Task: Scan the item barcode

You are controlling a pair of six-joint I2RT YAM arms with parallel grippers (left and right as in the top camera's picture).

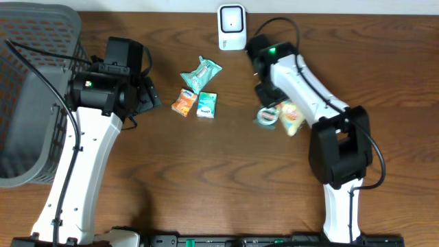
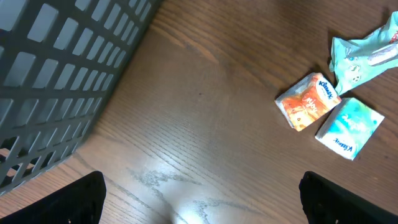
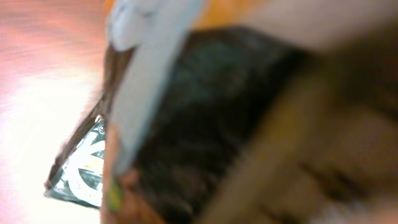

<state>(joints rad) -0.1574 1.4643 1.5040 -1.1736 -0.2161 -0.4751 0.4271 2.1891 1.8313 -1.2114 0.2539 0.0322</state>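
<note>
Overhead shows brown wood-grain table [image 1: 226,178] and grey basket [image 1: 38,41].

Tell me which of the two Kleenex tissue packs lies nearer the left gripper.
The orange Kleenex pack. It lies on the side toward the left gripper, while the teal Kleenex pack sits beside it on the far side.

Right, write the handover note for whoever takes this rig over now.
Left hand: open, empty, over bare table beside the grey basket.
Right hand: shut, down at a green packet and a yellow packet. The wrist view is too blurred to tell which it grips.
White scanner: at the far table edge, nothing held up to it.
Mid-table: teal wrapper, orange Kleenex pack, teal Kleenex pack.
Done: no scan evident.
Left: bring a packet's barcode to the scanner.
</note>
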